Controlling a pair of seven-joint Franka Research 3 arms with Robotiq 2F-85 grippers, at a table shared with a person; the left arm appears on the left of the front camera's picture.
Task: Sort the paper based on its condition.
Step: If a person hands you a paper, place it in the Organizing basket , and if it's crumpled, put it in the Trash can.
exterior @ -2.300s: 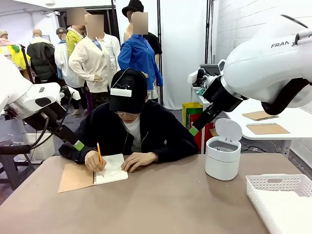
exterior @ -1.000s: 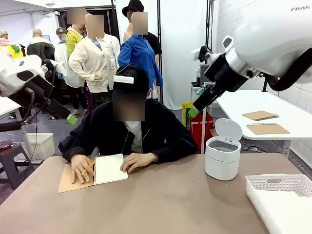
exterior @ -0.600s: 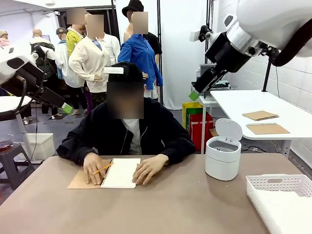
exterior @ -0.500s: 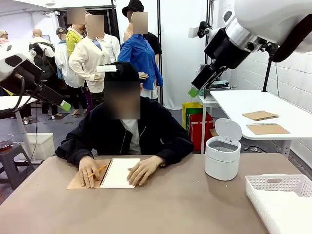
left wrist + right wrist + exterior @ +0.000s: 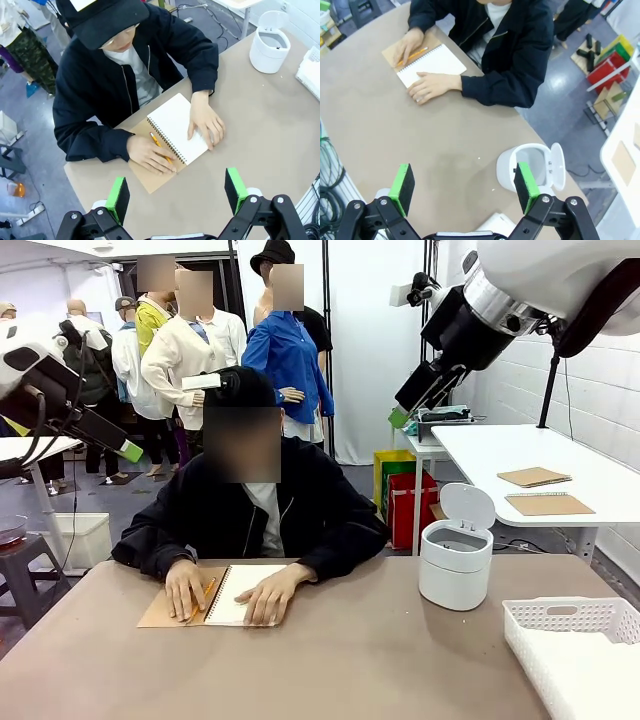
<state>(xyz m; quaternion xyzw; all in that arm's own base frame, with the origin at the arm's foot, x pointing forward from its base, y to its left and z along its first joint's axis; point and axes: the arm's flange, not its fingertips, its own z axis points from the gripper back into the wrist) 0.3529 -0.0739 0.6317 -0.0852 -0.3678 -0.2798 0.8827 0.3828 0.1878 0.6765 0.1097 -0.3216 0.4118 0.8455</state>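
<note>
Plainly the left gripper [image 5: 177, 192] and right gripper [image 5: 463, 186] gape wide, empty; the right wrist view looks into the round white plastic bin [image 5: 532, 164].

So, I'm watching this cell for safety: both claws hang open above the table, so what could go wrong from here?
The person's hands lie on the notebook, one with a pencil; the left claw, open above them, could strike them if it descends. The page is spiral-bound, so pulling may tear it or drag the notebook.

White notebook page [image 5: 172, 122], brown cover [image 5: 150, 181], orange pencil [image 5: 154, 140], white bin [image 5: 455, 570]
</note>
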